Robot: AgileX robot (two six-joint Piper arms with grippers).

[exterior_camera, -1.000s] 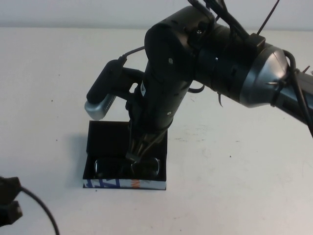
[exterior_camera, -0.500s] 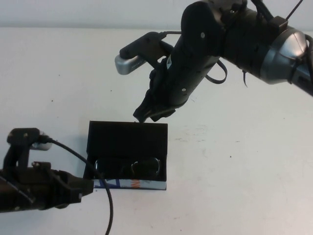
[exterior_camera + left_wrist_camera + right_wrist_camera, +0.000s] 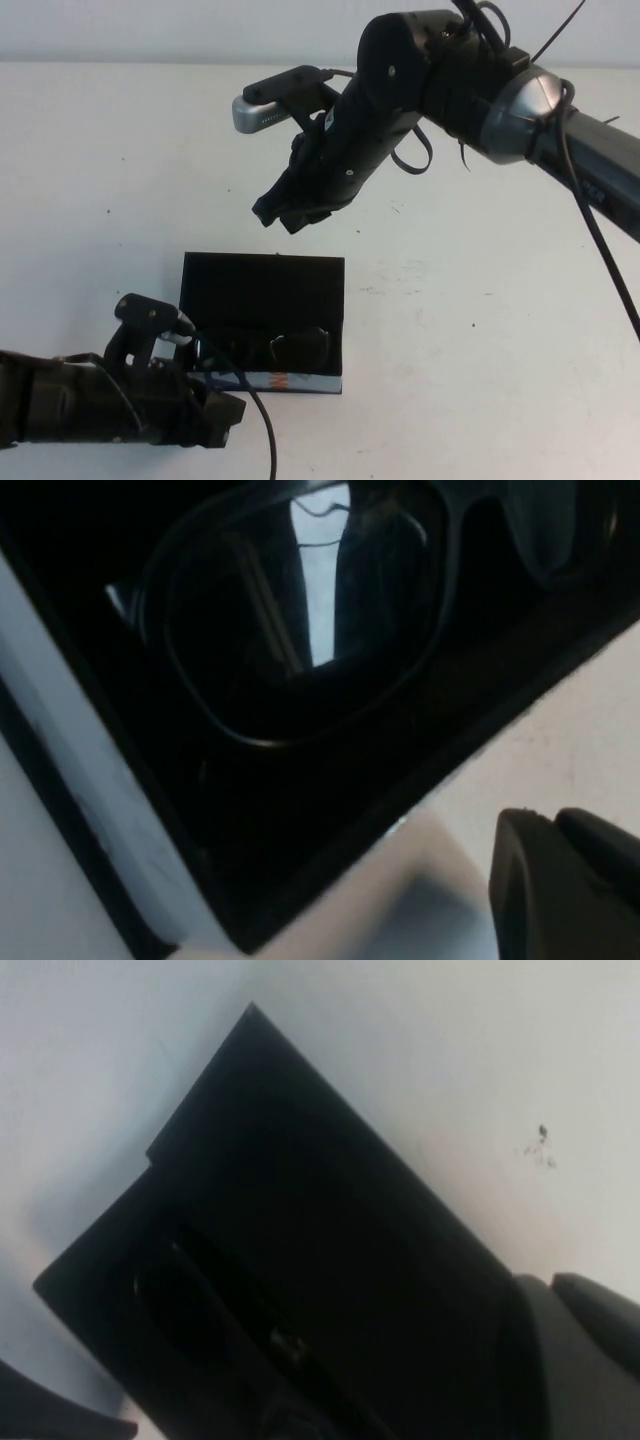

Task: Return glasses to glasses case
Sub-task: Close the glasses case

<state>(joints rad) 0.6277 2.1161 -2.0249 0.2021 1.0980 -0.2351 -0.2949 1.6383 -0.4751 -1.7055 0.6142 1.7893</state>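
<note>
Lying inside the open glasses case (image 3: 262, 290), in its near compartment at about 6 o'clock of the high view's centre: the glasses (image 3: 268, 349), lenses up, frame running side to side within the black lining. Standing open behind them, toward 12 o'clock: the black lid, laid back flat on the white table (image 3: 480, 330). Showing along the near edge: the blue, white and orange patterned side. Hanging above the table at about 12 o'clock of the case, well apart from it and touching nothing: the right gripper (image 3: 283, 214), fingertips close together and holding nothing. Reaching in low from 8 o'clock, just beside the case's near left corner: the left gripper (image 3: 222, 414); fingers closed together, two dark fingertips (image 3: 565, 885) showing in the left wrist view beside the case wall (image 3: 110, 810). Filling that view: one lens of the glasses (image 3: 300, 610) against the dark lining. Looking down from the right wrist: the black lid (image 3: 320, 1220) and the glasses (image 3: 200, 1320) dimly in the tray.
</note>
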